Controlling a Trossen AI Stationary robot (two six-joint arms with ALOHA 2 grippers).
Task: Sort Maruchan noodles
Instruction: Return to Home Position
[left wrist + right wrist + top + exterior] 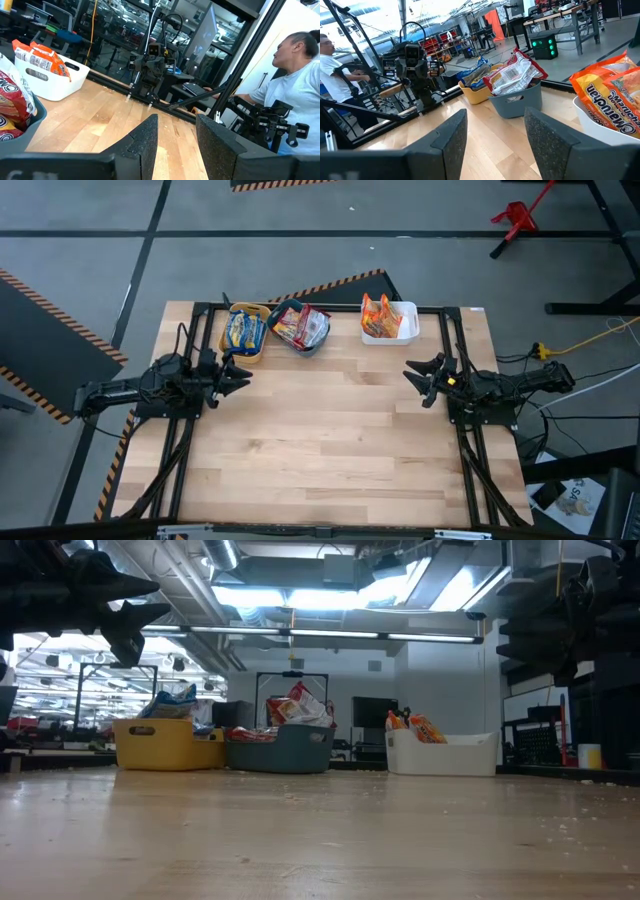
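The Maruchan noodle packets and other snacks sit in three bins along the table's far edge. Blue-white packets (243, 330) fill the yellow bin (243, 352), dark red ones (301, 326) the teal bin (516, 102), orange-yellow ones (378, 313) the white bin (405, 322). My left gripper (240, 376) hovers open above the table's left side, near the yellow bin, holding nothing. My right gripper (415, 373) hovers open at the right side, in front of the white bin, also holding nothing. Both point toward the table's middle.
The wooden tabletop (330, 440) lies bare in front of the bins, with crumbs scattered on it. Black frame rails (470, 460) run along both sides. A person (295, 90) sits beyond the table's right side, a second person (335, 70) beyond its left.
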